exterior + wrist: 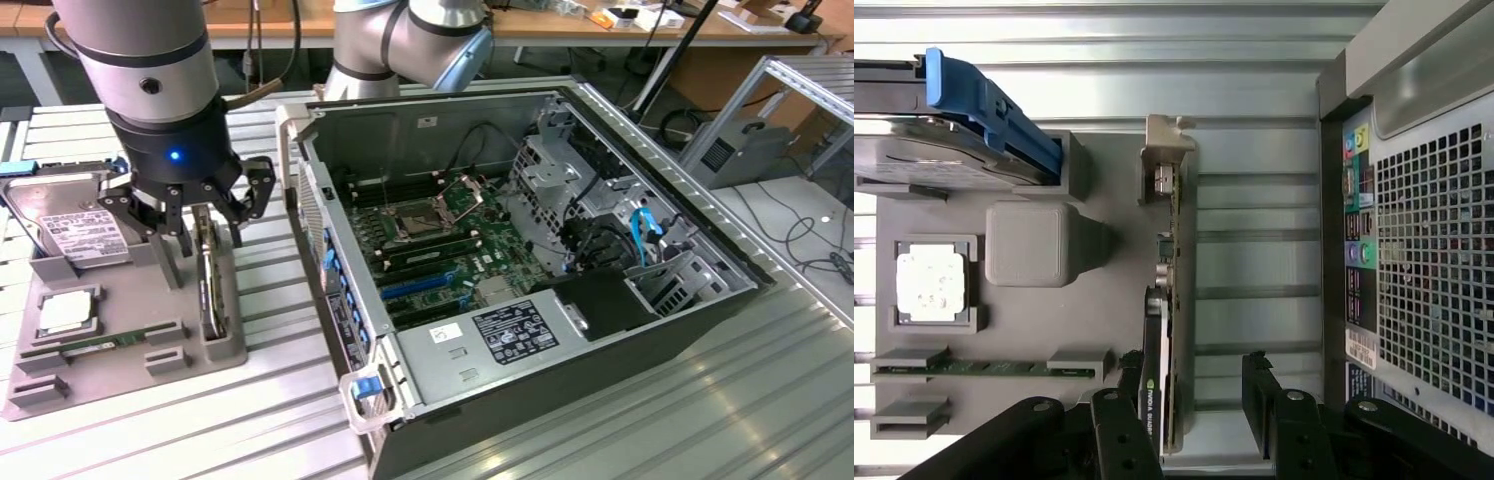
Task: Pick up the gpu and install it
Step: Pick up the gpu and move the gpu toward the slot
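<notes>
The gpu [210, 295] stands on its long edge in a slot of the grey holder tray [134, 375], at the exterior view's left. From the wrist it appears as a thin card [1169, 260] with a silvery bracket at its far end. My gripper [200, 225] hangs directly over the card, open. In the wrist view the gripper [1189, 400] has one black finger on each side of the card's near end; one finger is close to the card's dark face, the other stands well apart. Nothing is gripped.
The open computer case [534, 250] lies beside the tray, its motherboard [441, 240] exposed; its perforated back panel [1424, 250] appears beside the tray. The tray also holds a hard drive [74, 235], a square silver chip [64, 315] and a memory stick [94, 345].
</notes>
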`<state>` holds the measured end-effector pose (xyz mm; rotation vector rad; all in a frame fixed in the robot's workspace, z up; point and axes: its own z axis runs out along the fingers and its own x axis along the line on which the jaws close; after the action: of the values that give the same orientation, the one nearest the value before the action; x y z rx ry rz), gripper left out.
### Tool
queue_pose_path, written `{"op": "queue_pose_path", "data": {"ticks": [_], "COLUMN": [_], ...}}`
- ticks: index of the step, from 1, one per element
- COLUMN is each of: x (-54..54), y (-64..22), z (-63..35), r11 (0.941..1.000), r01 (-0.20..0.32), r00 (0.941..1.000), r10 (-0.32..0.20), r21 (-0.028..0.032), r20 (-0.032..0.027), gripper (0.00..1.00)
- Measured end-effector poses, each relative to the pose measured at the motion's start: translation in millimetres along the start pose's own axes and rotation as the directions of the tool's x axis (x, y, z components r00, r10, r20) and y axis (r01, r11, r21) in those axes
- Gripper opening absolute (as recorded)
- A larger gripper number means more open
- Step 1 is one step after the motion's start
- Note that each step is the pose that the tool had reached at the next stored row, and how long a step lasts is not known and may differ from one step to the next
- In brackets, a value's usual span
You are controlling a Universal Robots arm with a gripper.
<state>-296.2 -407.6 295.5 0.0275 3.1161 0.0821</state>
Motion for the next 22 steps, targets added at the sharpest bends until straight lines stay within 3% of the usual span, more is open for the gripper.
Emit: {"op": "queue_pose_path", "data": {"ticks": [22], "x": [0.5], "y": [-0.7], "z": [13.1], "r11": [1.0], "r01": [0.0], "r00": [1.0], "r10": [0.0], "r21": [0.0], "r20": [0.0], "gripper": [0.51]}}
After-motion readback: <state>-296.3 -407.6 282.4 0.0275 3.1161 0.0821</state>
